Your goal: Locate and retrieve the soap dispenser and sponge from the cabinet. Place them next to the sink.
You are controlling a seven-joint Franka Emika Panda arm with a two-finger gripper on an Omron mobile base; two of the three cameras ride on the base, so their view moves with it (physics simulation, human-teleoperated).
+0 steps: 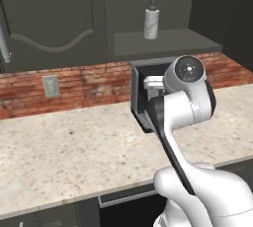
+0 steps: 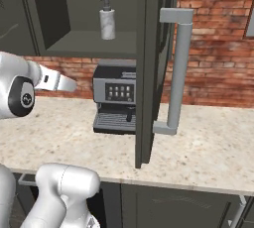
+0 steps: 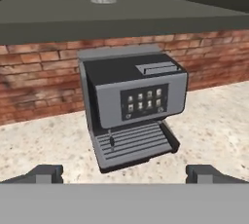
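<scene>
Here the gripper (image 3: 124, 174) has its jaws spread wide and empty, facing the coffee machine (image 3: 132, 103) on the counter (image 3: 214, 121). Above that machine, the soap dispenser (image 2: 107, 19) stands upright on the cabinet (image 2: 89, 43) shelf, probably the first pick. The open door (image 2: 149, 68) right of the machine narrows that side; left is freer.

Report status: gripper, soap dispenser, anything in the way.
Gripper open, empty, high over the counter. Soap dispenser upright on the open cabinet shelf, untouched. Coffee machine directly ahead, below the shelf; cabinet door swung open.
</scene>
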